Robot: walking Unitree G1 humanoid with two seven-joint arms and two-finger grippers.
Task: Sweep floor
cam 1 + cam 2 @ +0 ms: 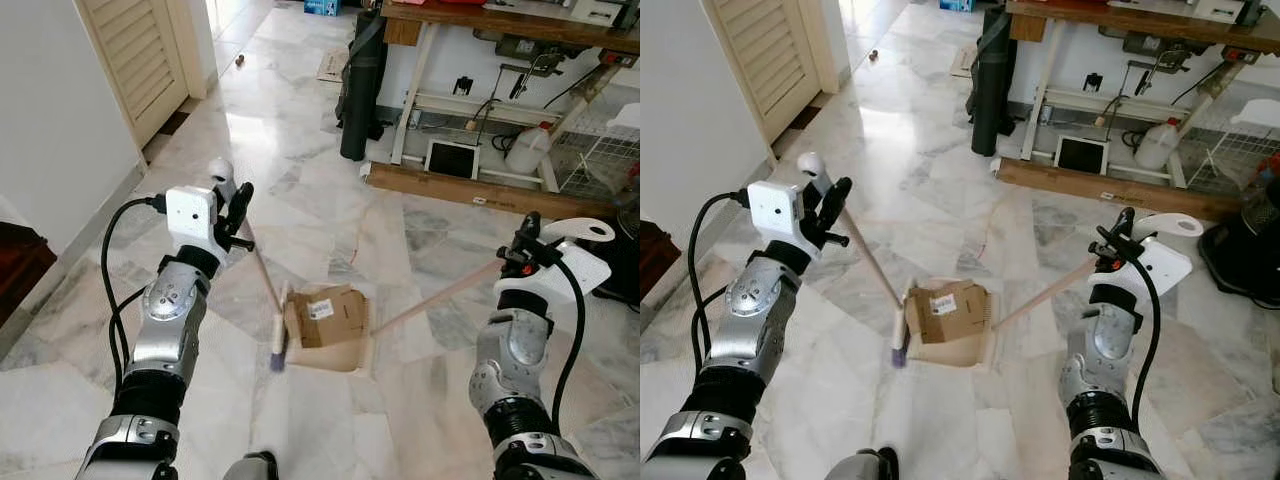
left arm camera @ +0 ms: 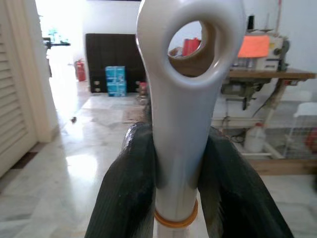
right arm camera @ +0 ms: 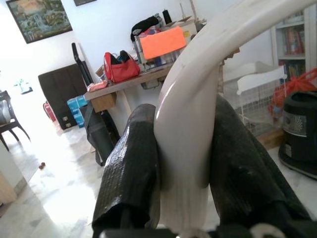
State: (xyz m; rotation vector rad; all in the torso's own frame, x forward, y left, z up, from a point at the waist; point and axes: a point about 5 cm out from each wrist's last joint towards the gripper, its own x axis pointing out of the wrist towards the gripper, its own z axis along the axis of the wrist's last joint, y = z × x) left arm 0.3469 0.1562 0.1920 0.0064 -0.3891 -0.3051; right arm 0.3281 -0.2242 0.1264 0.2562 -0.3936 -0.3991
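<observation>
My left gripper [image 1: 235,212] is shut on the white looped top of a broom handle [image 2: 176,124]. The stick [image 1: 262,275] slants down to the brush head [image 1: 277,348] on the marble floor. The brush rests against the left side of a pale dustpan [image 1: 345,358], which holds a piece of brown cardboard [image 1: 328,315] with a white label. My right gripper [image 1: 527,245] is shut on the white grip [image 3: 188,119] of the dustpan's long handle [image 1: 435,297], which runs down and left to the pan.
A white louvred door [image 1: 135,55] and a wall stand to the left. Ahead is a work table with a black bag [image 1: 360,90] leaning on it, a wooden plank [image 1: 480,190], a white jug [image 1: 527,150] and a wire basket [image 1: 600,160]. A black appliance [image 1: 1250,250] stands at right.
</observation>
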